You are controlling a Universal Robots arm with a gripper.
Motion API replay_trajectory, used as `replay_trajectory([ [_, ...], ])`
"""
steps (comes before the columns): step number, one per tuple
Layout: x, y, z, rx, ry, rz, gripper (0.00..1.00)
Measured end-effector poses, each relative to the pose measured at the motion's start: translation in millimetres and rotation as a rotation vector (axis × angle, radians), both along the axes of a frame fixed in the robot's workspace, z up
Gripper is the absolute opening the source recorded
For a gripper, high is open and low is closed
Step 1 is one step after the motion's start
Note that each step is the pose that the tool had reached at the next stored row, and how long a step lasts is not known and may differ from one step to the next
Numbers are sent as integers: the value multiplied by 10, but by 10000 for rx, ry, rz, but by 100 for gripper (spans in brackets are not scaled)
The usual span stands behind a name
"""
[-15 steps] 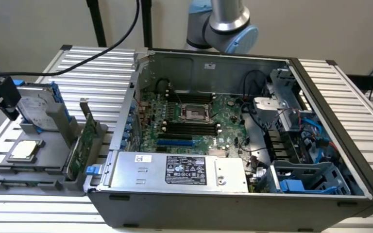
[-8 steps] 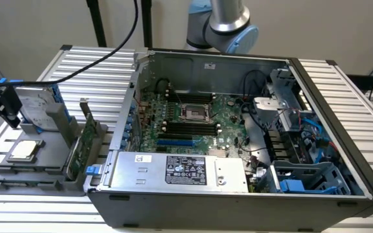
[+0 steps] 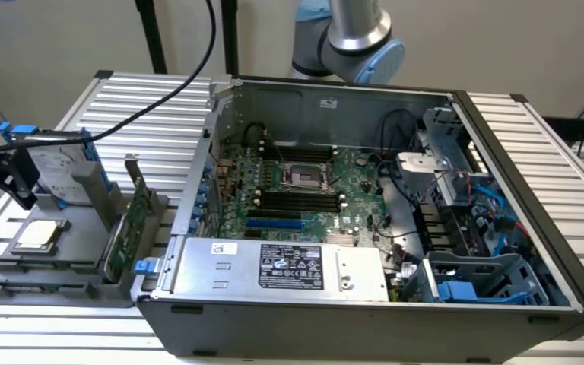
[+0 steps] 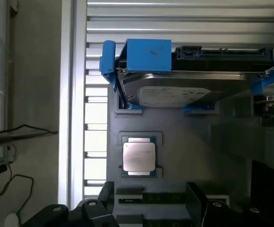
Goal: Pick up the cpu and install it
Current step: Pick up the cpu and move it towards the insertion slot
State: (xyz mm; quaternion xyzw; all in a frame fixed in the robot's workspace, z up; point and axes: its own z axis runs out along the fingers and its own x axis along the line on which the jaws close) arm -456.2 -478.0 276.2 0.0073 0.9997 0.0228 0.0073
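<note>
Nothing is installed yet: the cpu [image 4: 139,156] lies in its grey tray [image 4: 189,156] on the desk [image 3: 535,152], left of the case [image 3: 373,319] in the exterior view. The jaws hang wide over it (empty); the socket [image 3: 300,176] is bare.

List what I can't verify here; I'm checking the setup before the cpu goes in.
- cpu lettering: wrist view, too small to read.
- Motherboard socket pins: exterior view, too small.
- claw base: wrist view, cut off by the picture's edge.
</note>
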Motion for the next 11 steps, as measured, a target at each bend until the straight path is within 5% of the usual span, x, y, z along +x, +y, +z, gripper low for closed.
replay_trajectory([
  [11, 35, -15, -200, 0, 0, -1, 71],
])
